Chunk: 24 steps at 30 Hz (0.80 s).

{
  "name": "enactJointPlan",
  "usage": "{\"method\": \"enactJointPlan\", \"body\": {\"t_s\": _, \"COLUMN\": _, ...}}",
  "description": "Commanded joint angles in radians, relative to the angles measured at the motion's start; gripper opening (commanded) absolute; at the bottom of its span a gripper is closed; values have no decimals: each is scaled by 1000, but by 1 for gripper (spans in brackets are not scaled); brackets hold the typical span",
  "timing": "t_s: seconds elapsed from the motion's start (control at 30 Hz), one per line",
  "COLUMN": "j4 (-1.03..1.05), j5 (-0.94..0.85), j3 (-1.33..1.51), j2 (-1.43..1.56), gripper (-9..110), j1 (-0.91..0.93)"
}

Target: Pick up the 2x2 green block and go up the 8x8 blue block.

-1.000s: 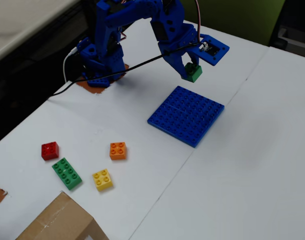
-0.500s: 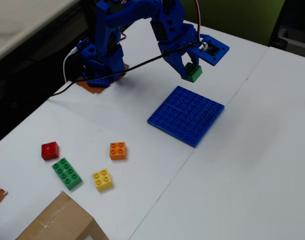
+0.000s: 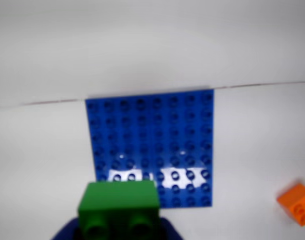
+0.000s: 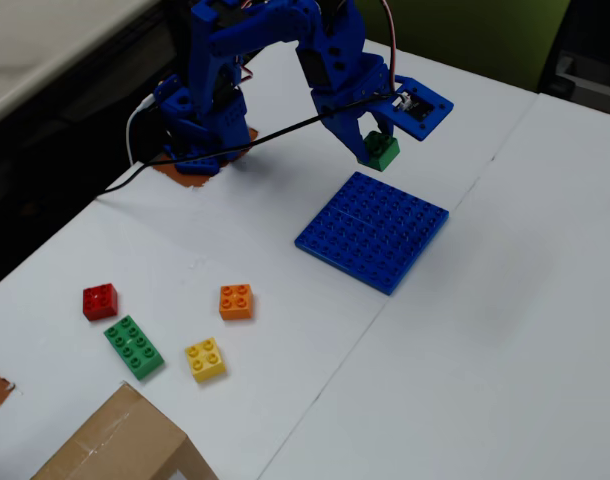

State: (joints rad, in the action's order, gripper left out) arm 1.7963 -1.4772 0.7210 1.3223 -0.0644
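Observation:
My blue gripper [image 4: 376,143] is shut on the 2x2 green block [image 4: 381,152] and holds it in the air above the far edge of the 8x8 blue block [image 4: 373,231], which lies flat on the white table. In the wrist view the green block [image 3: 118,206] fills the bottom centre between the blue jaws of the gripper [image 3: 117,227], its studs toward the camera. The blue plate [image 3: 152,140] lies just beyond it.
In the fixed view a red brick [image 4: 100,300], a long green brick [image 4: 134,346], a yellow brick [image 4: 204,359] and an orange brick [image 4: 235,300] lie at the left. A cardboard box [image 4: 120,445] is at the bottom left. The orange brick also shows in the wrist view [image 3: 297,202].

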Motion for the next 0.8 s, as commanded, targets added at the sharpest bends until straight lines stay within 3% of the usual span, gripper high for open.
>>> {"method": "enactJointPlan", "body": {"t_s": 0.0, "j4": 43, "j5": -11, "j3": -3, "j2": 9, "gripper": 0, "j1": 15}}
{"method": "enactJointPlan", "body": {"t_s": 0.77, "j4": 43, "j5": -67, "j3": 0, "j2": 12, "gripper": 0, "j1": 66}}
